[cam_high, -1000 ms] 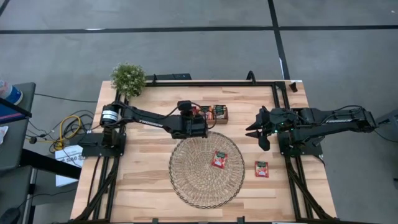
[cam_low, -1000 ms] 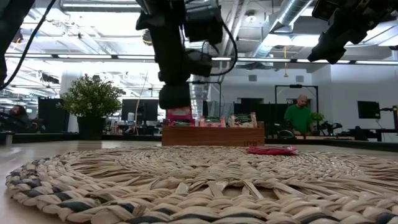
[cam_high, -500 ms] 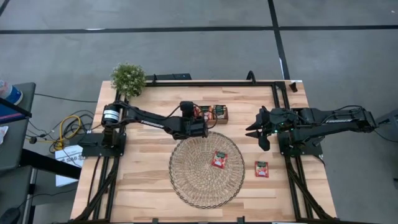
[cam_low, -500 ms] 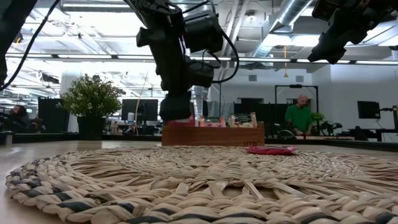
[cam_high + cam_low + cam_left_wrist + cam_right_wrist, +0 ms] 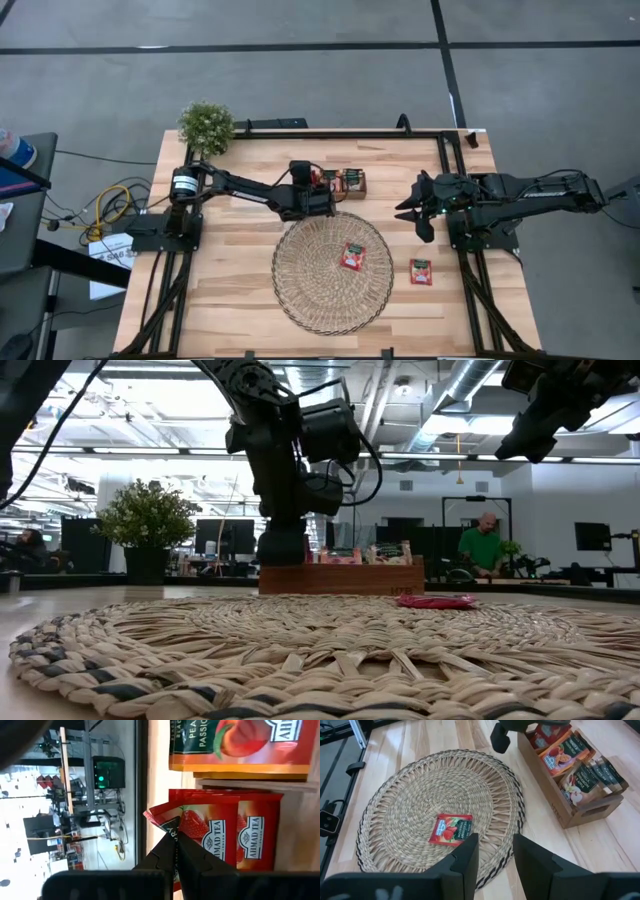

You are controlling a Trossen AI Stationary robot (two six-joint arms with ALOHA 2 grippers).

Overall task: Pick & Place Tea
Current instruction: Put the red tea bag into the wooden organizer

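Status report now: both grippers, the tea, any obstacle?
Left gripper shut on strawberry tea sachet at wooden tray. Right gripper open, waiting right of woven mat. No obstacle seen.

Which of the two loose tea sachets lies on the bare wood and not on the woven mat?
The sachet nearer the right arm's side lies on the bare table, just outside the mat. The other sachet rests on the mat.
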